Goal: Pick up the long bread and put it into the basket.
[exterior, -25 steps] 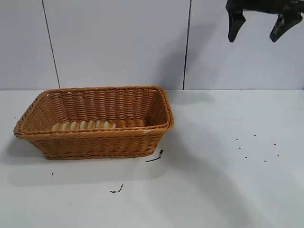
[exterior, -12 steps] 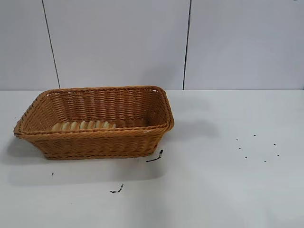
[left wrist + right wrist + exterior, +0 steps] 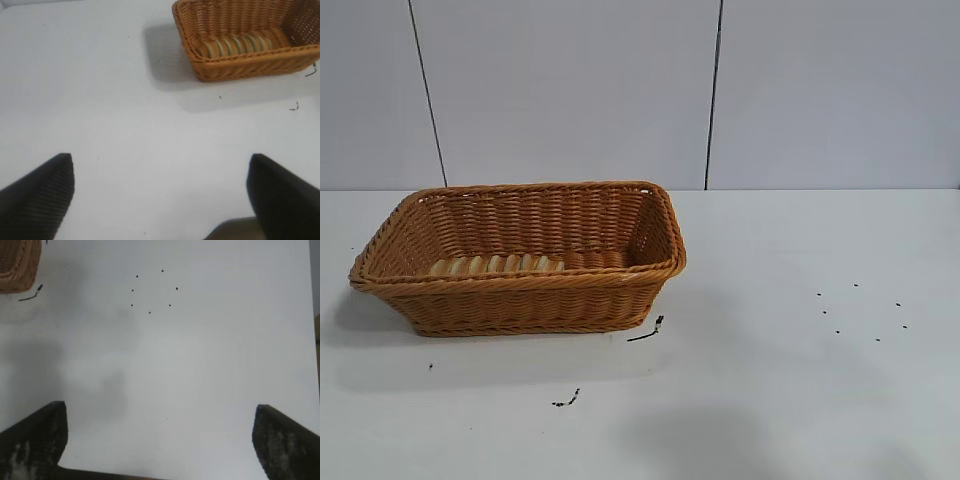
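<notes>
Bread in the basket

The long bread (image 3: 496,264) lies inside the basket (image 3: 520,300) on the white bench (image 3: 790,400). The left gripper (image 3: 160,192) and right gripper (image 3: 157,437) hang over bare bench, jaws wide apart, holding nothing.

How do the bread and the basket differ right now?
The bread is pale golden with cream crosswise ridges; the basket is orange-brown woven wicker. The bread is far shorter than the basket, filling only part of its length. The bread lies inside, along the near wall, while the basket stands on the table. Both are elongated and lie the same way.
</notes>
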### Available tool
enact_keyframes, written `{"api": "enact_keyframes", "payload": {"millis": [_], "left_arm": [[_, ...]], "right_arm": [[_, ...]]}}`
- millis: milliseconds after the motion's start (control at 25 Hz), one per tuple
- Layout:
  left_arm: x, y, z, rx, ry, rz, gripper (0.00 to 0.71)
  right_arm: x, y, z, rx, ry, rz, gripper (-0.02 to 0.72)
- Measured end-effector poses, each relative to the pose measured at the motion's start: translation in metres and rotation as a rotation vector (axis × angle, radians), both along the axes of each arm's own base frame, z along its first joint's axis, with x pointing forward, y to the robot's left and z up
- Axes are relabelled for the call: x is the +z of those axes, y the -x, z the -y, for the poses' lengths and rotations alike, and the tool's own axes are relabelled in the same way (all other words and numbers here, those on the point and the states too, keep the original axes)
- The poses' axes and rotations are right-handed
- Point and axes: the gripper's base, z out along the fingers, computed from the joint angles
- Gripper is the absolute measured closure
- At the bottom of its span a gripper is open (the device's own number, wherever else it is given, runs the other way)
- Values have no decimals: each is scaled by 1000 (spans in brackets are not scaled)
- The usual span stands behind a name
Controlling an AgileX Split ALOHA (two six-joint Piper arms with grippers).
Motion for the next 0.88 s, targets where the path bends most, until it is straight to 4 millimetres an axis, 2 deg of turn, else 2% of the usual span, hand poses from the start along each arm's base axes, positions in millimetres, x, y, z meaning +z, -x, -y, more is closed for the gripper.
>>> {"api": "enact_keyframes", "payload": {"millis": [120,560,880], "left_arm": [[0,0,0,0,0,0,14],[0,0,0,0,0,0,14],[0,0,0,0,0,0,14]], "right_arm": [[-8,9,1,0,-3,47,10],[-6,20,1,-37,-8,140,10],[-6,20,0,-68,-15,145,10]]}}
